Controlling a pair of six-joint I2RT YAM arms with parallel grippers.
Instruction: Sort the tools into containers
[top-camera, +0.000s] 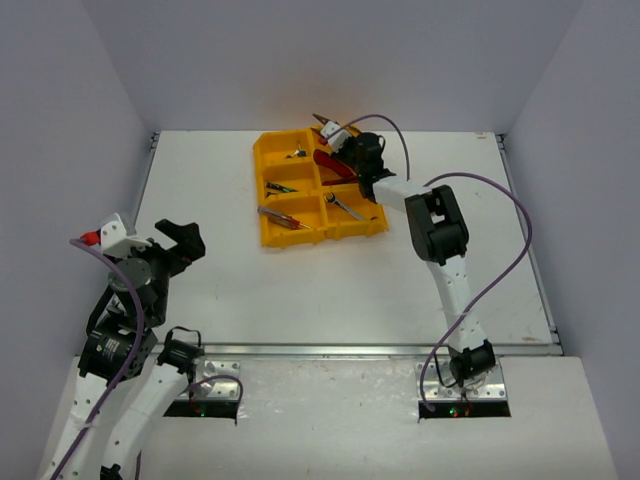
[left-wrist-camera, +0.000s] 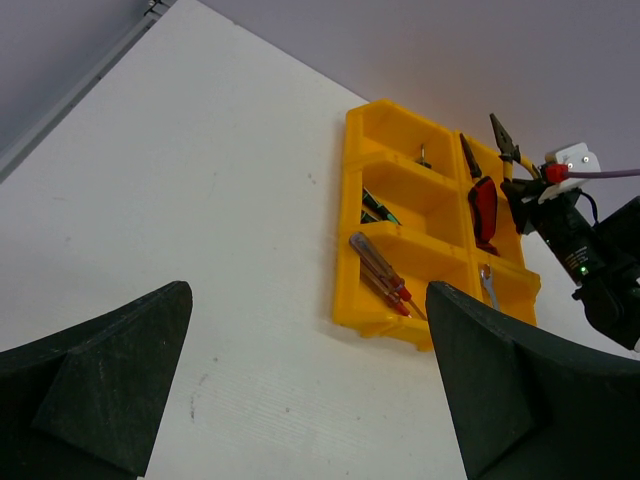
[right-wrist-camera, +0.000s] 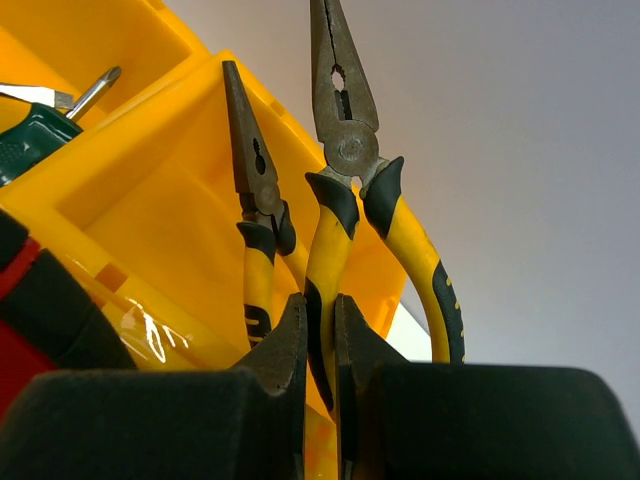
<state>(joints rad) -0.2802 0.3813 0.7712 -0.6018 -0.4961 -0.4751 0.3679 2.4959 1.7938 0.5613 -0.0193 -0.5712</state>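
Right wrist view, and the right pincer (right-wrist-camera: 320, 330) is clamped on one handle of the yellow-and-black long-nose pliers (right-wrist-camera: 345, 150). The other handle bows free to the pincer's right. The tool's long axis runs straight out from the fingertips, nose pointing directly away from the pincer.

Just left of the held tool, a second pair of pliers (right-wrist-camera: 260, 190) leans against a wall of the yellow tray (right-wrist-camera: 150, 200), nose also pointing away. So the target compartment lies to the pincer's left and beneath it. To the right of the held handle there is only bare grey wall. That is the relation the release turns on: the pliers look to be at the tray's outer edge, so they probably need to go left and down, not right.

From the top camera, the right arm is at the tray's far right corner. The left pincer (left-wrist-camera: 305, 300) sits wide open with nothing in it, well away over the table (top-camera: 300, 290). The tray is far ahead of it and to its right. The right arm is clearly the nearer one.

The count from the left wrist view:
- Six compartments, two by three.
- Two pliers, one gripped and one in the tray.
- One red two-handled tool in plain sight.
- One silver wrench (left-wrist-camera: 488, 284).
- What looks like two red-handled screwdrivers (left-wrist-camera: 378, 268) sharing a compartment.
- Green-handled screwdrivers (left-wrist-camera: 375, 208) in the next one, number hard to tell.
- Something small in the far compartment beyond them, too small to name.

No tools show on the table itself.
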